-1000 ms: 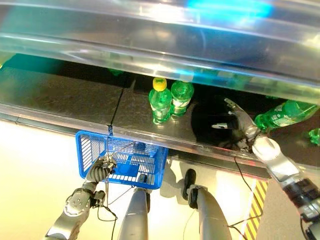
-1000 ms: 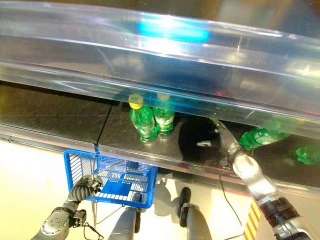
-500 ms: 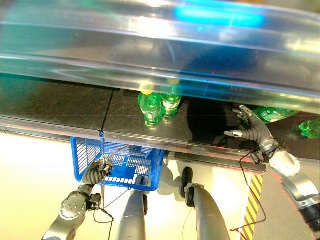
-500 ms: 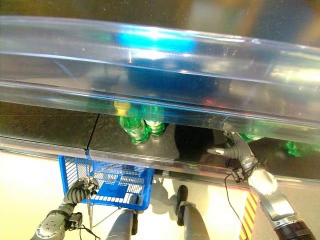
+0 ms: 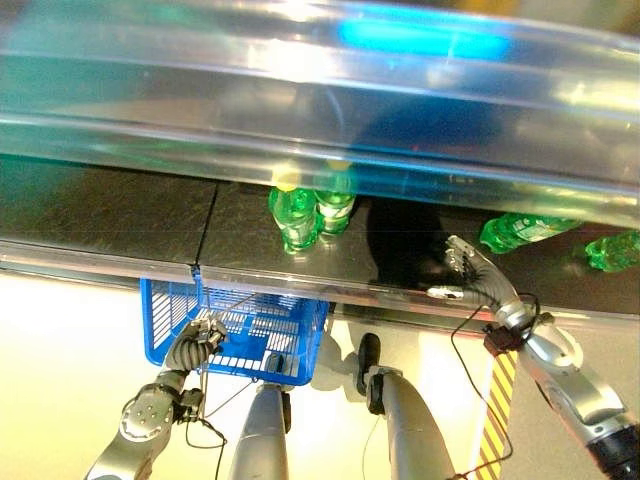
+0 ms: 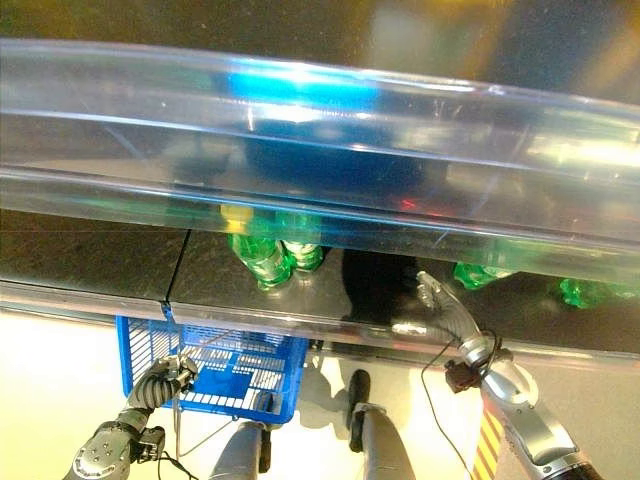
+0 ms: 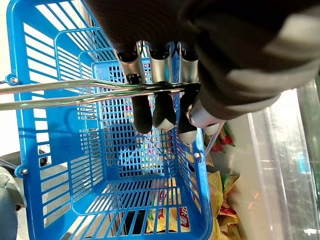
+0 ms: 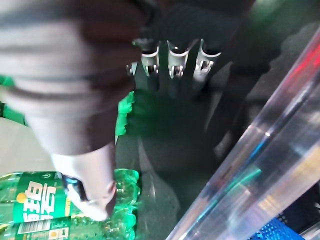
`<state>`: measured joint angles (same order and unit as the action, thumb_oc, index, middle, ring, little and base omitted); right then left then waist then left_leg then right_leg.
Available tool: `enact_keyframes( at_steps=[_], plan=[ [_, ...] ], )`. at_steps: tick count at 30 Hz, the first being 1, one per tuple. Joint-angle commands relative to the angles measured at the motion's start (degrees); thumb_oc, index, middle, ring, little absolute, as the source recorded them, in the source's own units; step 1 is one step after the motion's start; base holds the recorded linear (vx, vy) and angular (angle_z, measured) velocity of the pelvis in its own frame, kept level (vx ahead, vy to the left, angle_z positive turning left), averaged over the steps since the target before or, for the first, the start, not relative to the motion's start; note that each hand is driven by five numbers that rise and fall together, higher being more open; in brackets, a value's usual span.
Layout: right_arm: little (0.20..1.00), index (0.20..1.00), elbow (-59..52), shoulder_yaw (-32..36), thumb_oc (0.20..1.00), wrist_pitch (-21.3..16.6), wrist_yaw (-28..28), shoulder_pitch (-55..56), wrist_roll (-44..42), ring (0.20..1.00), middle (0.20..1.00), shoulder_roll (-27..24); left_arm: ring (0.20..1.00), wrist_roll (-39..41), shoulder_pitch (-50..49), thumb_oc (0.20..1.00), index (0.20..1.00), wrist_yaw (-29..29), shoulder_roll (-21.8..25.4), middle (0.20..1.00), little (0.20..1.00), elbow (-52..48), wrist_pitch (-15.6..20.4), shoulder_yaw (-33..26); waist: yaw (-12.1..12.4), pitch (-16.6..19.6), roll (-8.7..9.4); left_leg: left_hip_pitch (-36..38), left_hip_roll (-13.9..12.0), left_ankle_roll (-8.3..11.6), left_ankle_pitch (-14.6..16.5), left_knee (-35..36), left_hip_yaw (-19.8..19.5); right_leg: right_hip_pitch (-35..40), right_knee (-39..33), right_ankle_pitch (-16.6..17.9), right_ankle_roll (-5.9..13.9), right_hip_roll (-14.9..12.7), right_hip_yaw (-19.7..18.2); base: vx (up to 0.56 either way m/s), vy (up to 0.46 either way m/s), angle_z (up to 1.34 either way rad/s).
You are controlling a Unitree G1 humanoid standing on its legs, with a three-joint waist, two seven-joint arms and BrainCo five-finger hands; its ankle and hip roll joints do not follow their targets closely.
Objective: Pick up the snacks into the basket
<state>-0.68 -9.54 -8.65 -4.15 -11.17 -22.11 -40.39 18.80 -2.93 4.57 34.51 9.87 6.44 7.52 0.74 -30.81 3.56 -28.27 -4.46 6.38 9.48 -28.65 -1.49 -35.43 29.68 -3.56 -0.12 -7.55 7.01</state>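
A dark shelf [image 5: 110, 215] runs across under a clear curved cover [image 5: 300, 90]. Two green bottles [image 5: 305, 212] stand on it, and two more bottles [image 5: 520, 232] lie at the right. The right hand [image 5: 470, 280] is over the shelf edge with its fingers straight and spread. The left hand [image 7: 160, 100] is curled round the handle [image 7: 60, 90] of the blue basket [image 7: 35, 150], which hangs below the shelf over a pale floor [image 5: 60, 340]. Snacks [image 7: 220, 190] lie beside the basket.

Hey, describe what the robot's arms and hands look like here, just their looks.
Both arms are silver-grey with darker jointed segments. The left robot hand and right robot hand have silver fingers with dark tips. In the wrist views, a dark ribbed cover wraps the back of each hand and the wrist. A thin black cable loops at the right wrist.
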Motion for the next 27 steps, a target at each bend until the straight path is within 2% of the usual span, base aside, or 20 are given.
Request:
enact_keyframes(
  at_steps=[1, 14, 27],
  plan=[
    [1.0, 1.0, 0.33, -1.55, 1.0, -2.18, 1.71, -3.61, 0.76, 1.0, 1.0, 1.15, 0.2, -1.01, -2.42, 0.2, 0.2, 0.8, 1.72, 0.2, 0.2, -6.25, 4.03, -2.49, 0.51, 1.02, 0.18, -0.58, -1.96, 0.32, -7.92, 6.08, -2.43, 3.91, 1.64, -3.56, 7.42, -4.23, -3.46, 0.0, 0.0, 0.0],
    [1.0, 1.0, 18.43, -11.01, 1.0, 1.4, 10.6, -22.96, 12.64, 1.0, 1.0, 6.23, 0.2, 1.87, -0.46, 0.2, 0.2, 0.93, 2.55, 0.2, 0.2, -7.28, 4.5, 0.51, 2.96, 1.02, -1.72, -1.15, -1.35, -0.06, -7.44, 5.05, -2.62, 3.66, 2.69, -3.88, 7.24, -4.59, -3.58, 0.0, 0.0, 0.0],
    [1.0, 1.0, 30.85, -16.49, 1.0, 4.23, 11.52, -32.67, 14.93, 1.0, 1.0, 10.34, 0.2, 3.33, 0.74, 0.2, 0.2, 0.76, 3.86, 0.2, 0.2, -6.75, 4.41, 2.96, 5.35, 1.01, -2.86, -1.97, -0.59, -0.17, -7.45, 4.2, -3.57, 3.69, 4.22, -4.76, 6.92, -5.14, -2.86, 0.0, 0.001, 0.03]
  ],
)
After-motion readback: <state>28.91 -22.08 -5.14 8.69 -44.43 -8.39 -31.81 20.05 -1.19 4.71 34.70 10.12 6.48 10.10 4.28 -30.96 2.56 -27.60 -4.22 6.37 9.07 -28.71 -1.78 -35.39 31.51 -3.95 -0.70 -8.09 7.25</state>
